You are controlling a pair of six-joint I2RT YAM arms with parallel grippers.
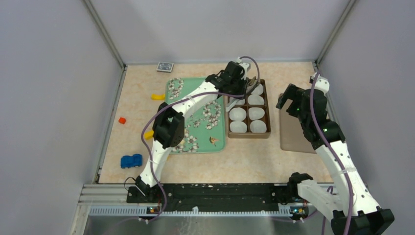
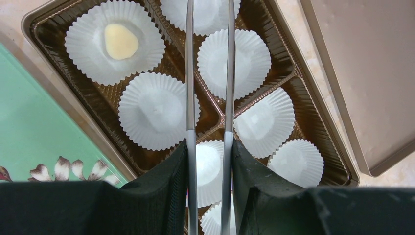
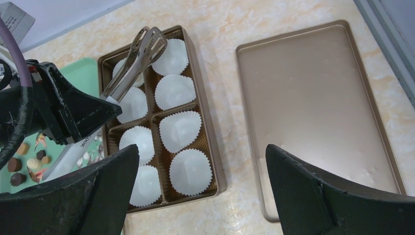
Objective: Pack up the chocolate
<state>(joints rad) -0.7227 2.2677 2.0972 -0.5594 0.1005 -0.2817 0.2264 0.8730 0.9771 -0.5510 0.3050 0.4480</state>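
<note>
My left gripper [image 1: 235, 74] is shut on metal tongs [image 2: 190, 73], whose two blades stay a little apart over the brown box [image 2: 98, 98] of white paper cups. One cream chocolate [image 2: 121, 41] lies in a cup at the box's far left corner. The other cups show empty. The tongs' tips [image 3: 147, 41] hang over the far end of the box [image 3: 218, 181] and hold nothing. Several loose chocolates [image 3: 17, 164] lie on the green tray. My right gripper [image 3: 201, 149] is open and empty above the table, between the box and the lid [image 3: 318, 98].
The green flower-print tray [image 1: 220, 142] lies left of the box [image 1: 248, 135], and the tan lid [image 1: 293, 132] lies to its right. Yellow blocks [image 1: 157, 96], a red block [image 1: 122, 120], a blue toy car [image 1: 131, 160] and a card [image 1: 165, 66] lie at the left and back. Walls enclose the table.
</note>
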